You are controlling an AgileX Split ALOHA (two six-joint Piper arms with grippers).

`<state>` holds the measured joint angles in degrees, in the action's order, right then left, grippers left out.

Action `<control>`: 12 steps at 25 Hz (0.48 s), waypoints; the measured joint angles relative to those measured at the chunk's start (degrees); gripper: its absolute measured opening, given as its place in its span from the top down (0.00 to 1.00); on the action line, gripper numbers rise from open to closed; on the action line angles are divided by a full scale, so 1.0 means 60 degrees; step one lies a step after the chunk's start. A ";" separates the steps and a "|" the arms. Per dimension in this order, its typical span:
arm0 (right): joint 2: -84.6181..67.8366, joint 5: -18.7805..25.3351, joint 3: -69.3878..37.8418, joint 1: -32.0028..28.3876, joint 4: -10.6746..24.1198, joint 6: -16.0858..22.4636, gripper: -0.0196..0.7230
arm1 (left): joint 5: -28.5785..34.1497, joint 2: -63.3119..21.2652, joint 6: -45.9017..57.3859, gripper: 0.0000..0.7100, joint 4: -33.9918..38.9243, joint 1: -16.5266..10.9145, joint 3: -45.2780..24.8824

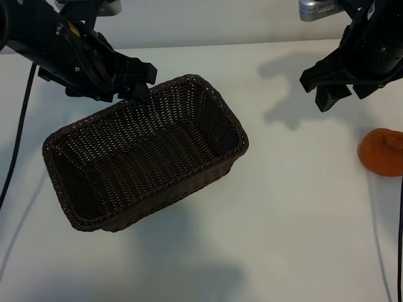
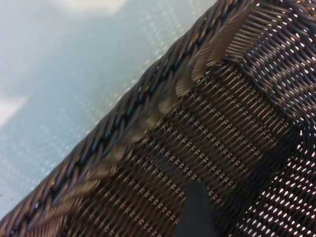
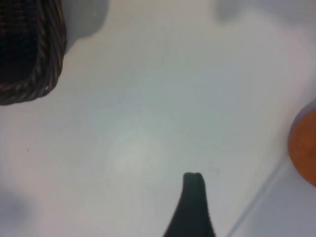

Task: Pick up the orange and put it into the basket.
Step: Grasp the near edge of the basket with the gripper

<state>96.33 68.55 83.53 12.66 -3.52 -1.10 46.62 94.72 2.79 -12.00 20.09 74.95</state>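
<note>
Overhead, 2 black robot arms hang above a white table (image 1: 271,220). Near the middle-left lies the basket (image 1: 220,165), dark brown wicker, set at a slant and holding nothing, ready to receive. The orange (image 1: 381,151) sits alone at the table's far right edge, well apart from the basket. The right gripper (image 1: 338,89) hovers near it, up and to its left, jaws spread wide and gripping nothing, likely poised to descend. The left gripper (image 1: 140,80) waits over the basket's far rim, also wide open and empty, out of the way.
</note>
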 joint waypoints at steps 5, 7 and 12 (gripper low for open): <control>0.0000 0.0000 0.0000 0.0000 0.0000 0.0000 0.19 | 0.0596 -0.0190 0.0534 0.16 0.0149 0.0000 -0.0059; 0.0000 0.0008 0.0000 0.0000 0.0000 0.0000 0.19 | 0.0676 -0.0540 0.0829 0.16 0.0405 0.0000 -0.0273; 0.0000 0.0008 0.0000 0.0000 0.0000 0.0000 0.19 | 0.0645 -0.1830 0.2067 0.16 0.1652 0.0000 -0.1536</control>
<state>96.33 68.60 83.53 12.66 -3.52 -1.10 50.49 83.75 15.19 -2.08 20.09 65.73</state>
